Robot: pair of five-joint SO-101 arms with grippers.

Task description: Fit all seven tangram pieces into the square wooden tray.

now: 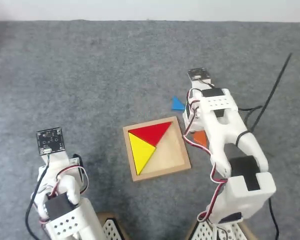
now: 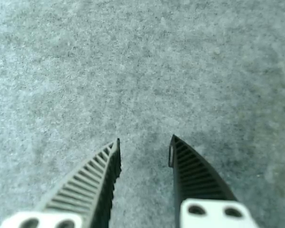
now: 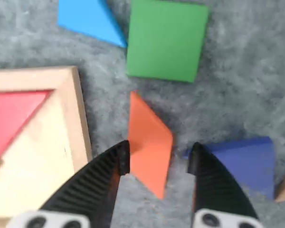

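right gripper [image 3: 159,151] open over orange piece [image 3: 151,137] beside tray [image 3: 80,114] | left gripper [image 2: 145,142] open over carpet [image 2: 133,57]

The high view looks down over the whole surface [image 1: 90,60] from well above. The left wrist view faces down past the left claw [image 2: 145,139], close to the surface. The right wrist view, equally close past the right claw [image 3: 159,146], shares the tray [image 3: 80,109] edge and orange piece [image 3: 149,142] with the high view.

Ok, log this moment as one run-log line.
tray: red triangle, yellow triangle placed | right gripper: open over orange piece beside tray | left gripper: open over carpet | outside: green square, light blue triangle
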